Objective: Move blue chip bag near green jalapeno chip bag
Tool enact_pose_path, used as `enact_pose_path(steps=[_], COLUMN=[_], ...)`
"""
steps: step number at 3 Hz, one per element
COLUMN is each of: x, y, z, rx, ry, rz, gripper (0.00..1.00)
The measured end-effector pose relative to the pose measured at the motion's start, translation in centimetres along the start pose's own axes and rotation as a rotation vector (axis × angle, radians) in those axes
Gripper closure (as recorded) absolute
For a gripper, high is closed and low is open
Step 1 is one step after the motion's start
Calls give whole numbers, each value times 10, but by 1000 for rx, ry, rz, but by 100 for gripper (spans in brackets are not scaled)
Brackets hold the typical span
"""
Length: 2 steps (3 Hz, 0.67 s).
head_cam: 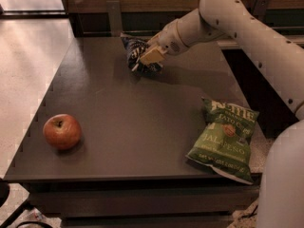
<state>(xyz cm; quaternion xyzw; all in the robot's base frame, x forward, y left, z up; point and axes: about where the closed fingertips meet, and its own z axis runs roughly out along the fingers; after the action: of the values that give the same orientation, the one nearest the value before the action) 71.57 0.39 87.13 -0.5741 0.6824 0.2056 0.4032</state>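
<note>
Dark tabletop [142,122] fills the view, with a wooden wall behind it and pale floor to its left, and the white arm [247,27] reaches in from the right across its far side. At the near right corner lies the green bag [224,137], flat, its lower end over the table's edge, and a red apple [61,131] sits well apart at the near left. Far back, mid-table, the gripper [148,57] is clamped on the crumpled blue bag [137,56], well apart from the green bag.
</note>
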Motion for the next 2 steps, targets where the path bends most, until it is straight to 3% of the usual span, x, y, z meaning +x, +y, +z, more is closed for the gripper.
enact_pose_path(steps=[2], x=[-29], y=[8], z=[-57], rx=[68], ry=[38], rz=[-38], gripper=[100])
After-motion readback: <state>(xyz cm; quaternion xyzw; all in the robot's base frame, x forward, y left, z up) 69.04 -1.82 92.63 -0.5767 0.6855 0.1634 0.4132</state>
